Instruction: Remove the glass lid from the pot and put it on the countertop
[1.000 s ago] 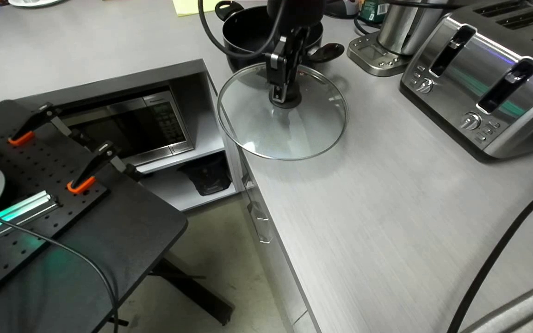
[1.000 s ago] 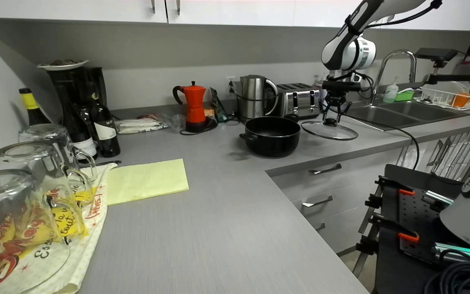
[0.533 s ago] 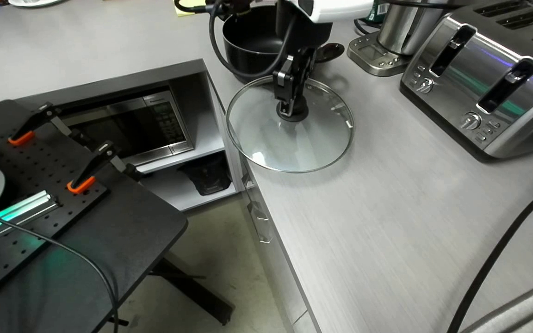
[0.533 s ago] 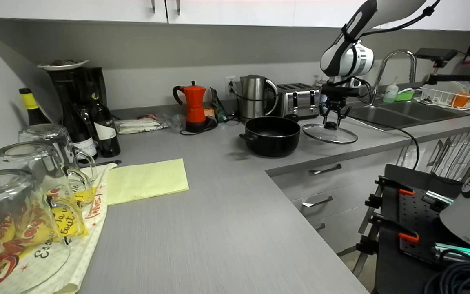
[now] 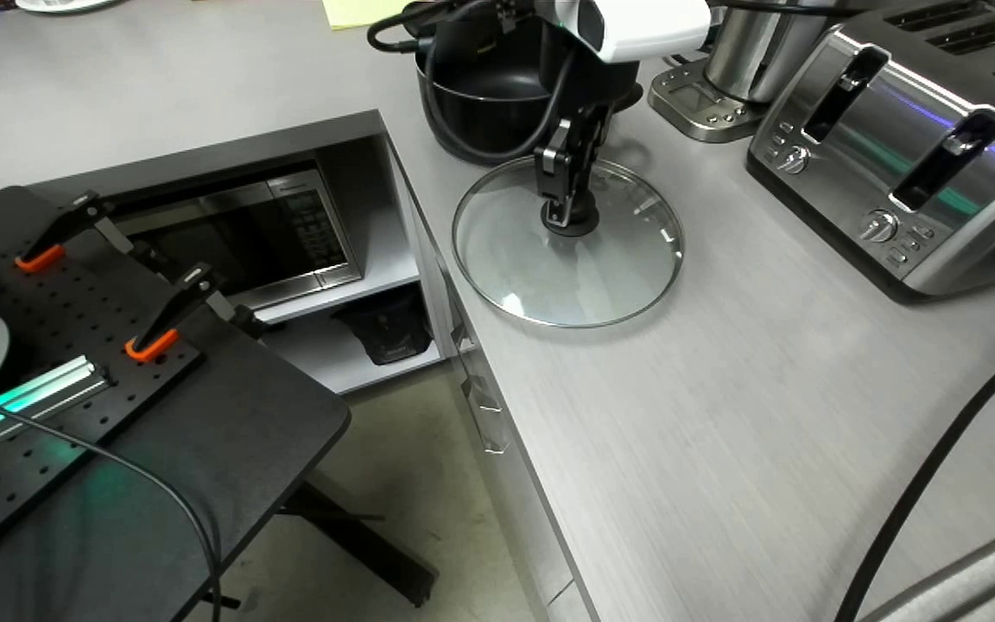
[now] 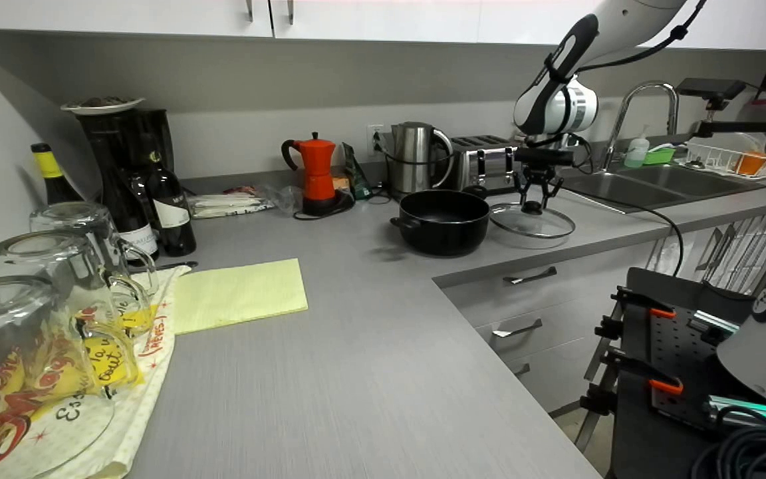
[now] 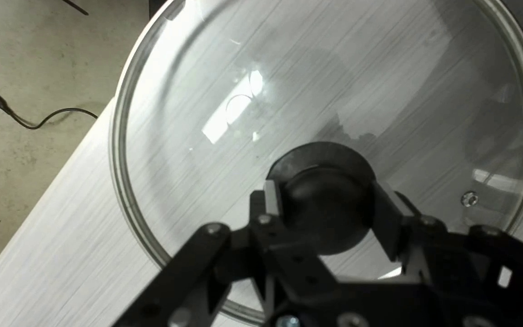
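Note:
The glass lid (image 5: 584, 281) is a round clear disc with a thin metal rim and a black knob. It is level over the light-grey countertop (image 5: 705, 432), beside the black pot (image 5: 497, 125), and also shows in an exterior view (image 6: 532, 227). My gripper (image 5: 570, 207) is shut on the lid's knob from above. In the wrist view the fingers (image 7: 327, 200) press the knob from both sides, and the lid (image 7: 307, 104) fills most of the picture. The rim is very close to the countertop; I cannot tell whether it touches. The pot (image 6: 446, 229) stands uncovered, partly hidden by my arm in an exterior view.
A silver toaster (image 5: 903, 164) and a steel kettle (image 6: 413, 159) stand behind along the wall. A sink (image 6: 662, 189) lies further along. The countertop's front edge runs close to the lid's rim. A black table (image 5: 273, 423) with clamps stands across the gap.
My gripper and the lid have moved lower, closer to the countertop, and away from its front edge toward the toaster side. The knob stays held. The pot has not moved.

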You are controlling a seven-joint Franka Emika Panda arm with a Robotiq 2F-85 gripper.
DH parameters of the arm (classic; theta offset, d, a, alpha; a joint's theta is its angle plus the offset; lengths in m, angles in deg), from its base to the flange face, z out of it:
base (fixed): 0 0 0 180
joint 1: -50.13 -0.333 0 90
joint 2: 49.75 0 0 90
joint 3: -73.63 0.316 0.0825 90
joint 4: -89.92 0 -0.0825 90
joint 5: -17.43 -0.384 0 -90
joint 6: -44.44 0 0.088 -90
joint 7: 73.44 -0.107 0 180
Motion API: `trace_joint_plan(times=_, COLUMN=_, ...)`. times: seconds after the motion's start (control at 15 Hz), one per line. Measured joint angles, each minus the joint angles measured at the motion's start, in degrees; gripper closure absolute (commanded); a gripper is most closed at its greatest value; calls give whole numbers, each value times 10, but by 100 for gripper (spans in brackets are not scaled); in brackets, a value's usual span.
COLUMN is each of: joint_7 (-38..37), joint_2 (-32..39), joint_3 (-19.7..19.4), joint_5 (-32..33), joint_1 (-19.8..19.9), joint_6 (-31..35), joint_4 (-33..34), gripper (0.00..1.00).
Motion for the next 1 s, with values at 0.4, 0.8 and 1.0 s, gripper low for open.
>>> trace_joint_plan(times=0.4, joint_7=-22, joint_2=39, joint_3=-1, joint_5=2, joint_1=-10, joint_6=0, joint_4=28, gripper=75)
trace_joint_plan(times=0.8, joint_7=-33, joint_2=58, joint_3=-6, joint_5=4, joint_1=-18, joint_6=0, joint_4=43, gripper=75)
trace_joint_plan(times=1.0, joint_7=-33, joint_2=63, joint_3=-9, joint_5=4, joint_1=-21, joint_6=0, joint_4=48, gripper=72)
